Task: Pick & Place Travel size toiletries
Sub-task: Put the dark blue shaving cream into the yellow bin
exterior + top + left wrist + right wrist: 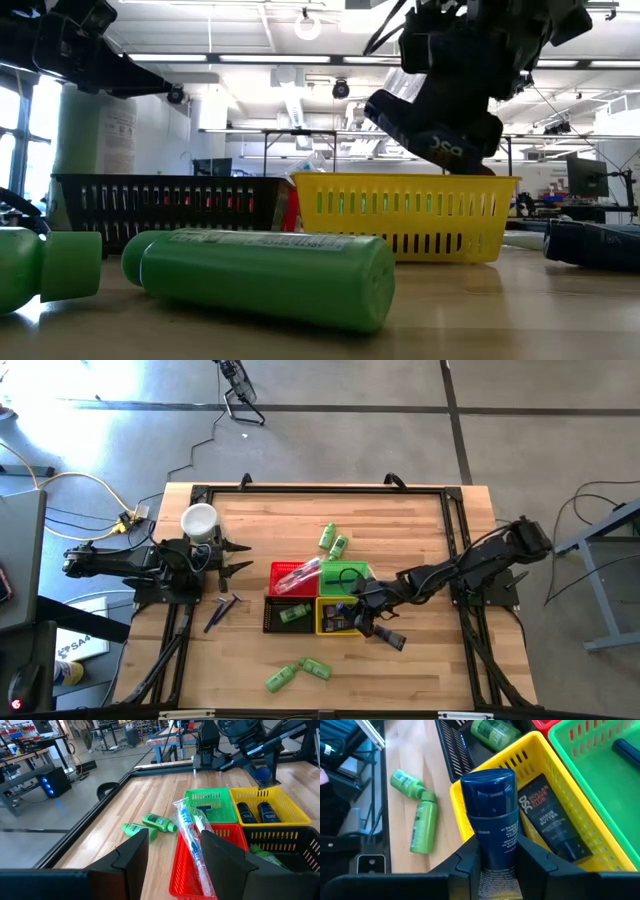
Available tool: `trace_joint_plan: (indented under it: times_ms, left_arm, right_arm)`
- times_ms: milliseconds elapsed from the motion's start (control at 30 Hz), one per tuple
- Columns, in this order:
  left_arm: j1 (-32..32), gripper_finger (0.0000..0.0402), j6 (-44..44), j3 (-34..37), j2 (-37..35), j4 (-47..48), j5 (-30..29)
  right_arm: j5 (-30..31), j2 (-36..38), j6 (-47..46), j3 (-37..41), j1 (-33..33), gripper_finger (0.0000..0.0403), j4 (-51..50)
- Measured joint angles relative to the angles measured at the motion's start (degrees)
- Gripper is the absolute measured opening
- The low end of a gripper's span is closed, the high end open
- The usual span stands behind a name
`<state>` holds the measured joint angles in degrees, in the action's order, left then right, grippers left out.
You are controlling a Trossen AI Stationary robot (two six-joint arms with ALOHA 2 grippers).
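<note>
My right gripper hangs over the yellow basket, shut on a dark blue tube. More dark tubes lie inside that basket. A clear toothbrush packet leans out of the red basket, and a green bottle lies in the black basket. Other green bottles lie on the table toward the far edge and the near edge. Purple sticks and a dark tube also lie on the wood. My left gripper waits open at the table's left. My right gripper pinches the dark blue tube between its two fingers by the body's rear part. The tube lies across the fingers, its cap end tilted up. It is lifted clear, slanting down over the yellow basket.
Red, green, black and yellow baskets stand as a block mid-table. A white cup stands by the left arm. A raised frame runs along the table's edges. Bare wood lies on the near left and far right.
</note>
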<state>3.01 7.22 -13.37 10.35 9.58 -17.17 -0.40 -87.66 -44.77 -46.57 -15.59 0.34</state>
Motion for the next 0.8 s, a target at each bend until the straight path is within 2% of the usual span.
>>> trace_joint_plan:
  times_ms: [433,800]
  left_arm:
    - [-0.02,0.0175,0.02,0.0,0.0,0.0,0.0]
    - [0.0,0.0175,0.35,0.0,0.0,0.0,-0.02]
  right_arm:
    - [2.24,0.0,3.79,0.0,0.02,0.0096,-1.44]
    - [1.26,0.0,4.5,0.0,0.02,0.0192,-1.4]
